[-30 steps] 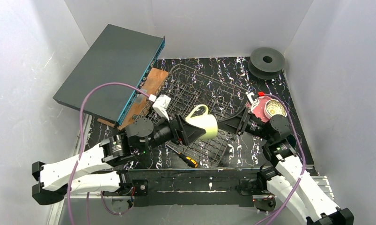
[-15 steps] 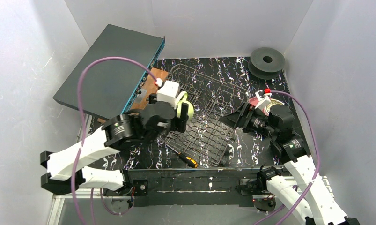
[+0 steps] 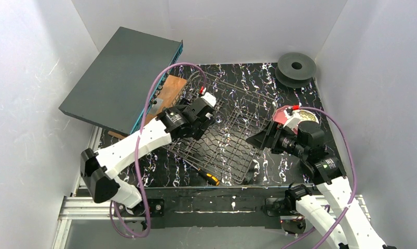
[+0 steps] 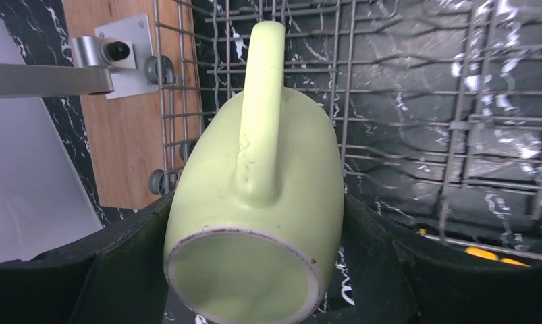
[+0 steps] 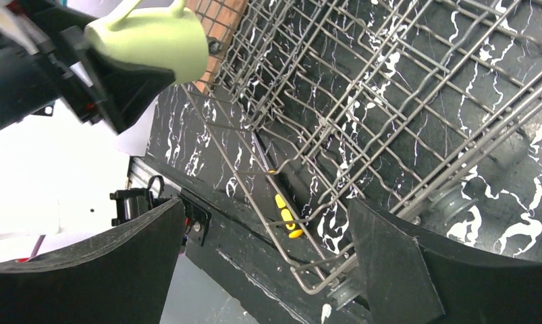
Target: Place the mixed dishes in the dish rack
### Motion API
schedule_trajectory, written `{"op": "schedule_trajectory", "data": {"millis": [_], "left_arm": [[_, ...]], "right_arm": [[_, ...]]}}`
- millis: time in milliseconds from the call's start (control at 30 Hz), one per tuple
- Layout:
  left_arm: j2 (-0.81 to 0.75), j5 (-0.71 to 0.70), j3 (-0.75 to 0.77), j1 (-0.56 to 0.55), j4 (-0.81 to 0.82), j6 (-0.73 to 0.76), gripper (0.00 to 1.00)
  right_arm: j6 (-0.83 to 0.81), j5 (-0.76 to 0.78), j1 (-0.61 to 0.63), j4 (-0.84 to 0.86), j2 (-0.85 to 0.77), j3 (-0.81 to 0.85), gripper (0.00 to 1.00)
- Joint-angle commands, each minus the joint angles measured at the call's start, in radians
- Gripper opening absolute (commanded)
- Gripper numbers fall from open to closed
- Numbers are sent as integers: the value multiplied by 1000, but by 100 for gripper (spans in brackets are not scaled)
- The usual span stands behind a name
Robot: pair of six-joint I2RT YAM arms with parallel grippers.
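Your left gripper (image 4: 254, 277), clamped on the mug (image 4: 275, 169), hangs over the left end of the rack (image 3: 237, 111). The middle and far side of the wire floor lie bare. The board (image 3: 171, 89) and the leaning box (image 3: 120, 78) crowd the left side. Your right gripper (image 3: 259, 139), jaws wide, sits at the rack's right edge, with the plate (image 3: 294, 118) just behind it. A screwdriver (image 3: 208, 176) lies at the near rim.

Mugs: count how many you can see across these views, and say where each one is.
1. The pale yellow-green mug is gripped by the left gripper, above the dish rack at its left edge. More may be hidden behind the right arm.
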Motion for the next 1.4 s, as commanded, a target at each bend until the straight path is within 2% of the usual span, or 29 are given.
{"op": "schedule_trajectory", "data": {"millis": [0, 300, 433, 567, 667, 767, 867, 1133, 1367], "left_arm": [[28, 33, -51, 80, 111, 139, 0], [139, 79, -112, 189, 201, 259, 0], [173, 127, -141, 200, 220, 284, 0], [205, 29, -205, 200, 234, 293, 0], [148, 38, -289, 202, 266, 264, 0], [151, -30, -285, 201, 240, 245, 0], [113, -41, -302, 203, 252, 246, 0], [160, -4, -289, 226, 226, 232, 11], [167, 20, -286, 244, 226, 211, 25]], "right_arm": [[-2, -8, -5, 1, -24, -18, 98], [-16, -4, -5, -57, -45, 12, 98], [-15, 5, -4, -73, -56, 2, 98], [-8, 0, -5, -68, -36, -4, 98], [0, -3, -5, -51, -21, 4, 98], [17, -16, -5, -35, 3, 2, 98], [31, -24, -5, -13, 15, -1, 98], [43, -34, -5, 5, 36, -1, 98], [45, -38, -5, 7, 35, -7, 97]]}}
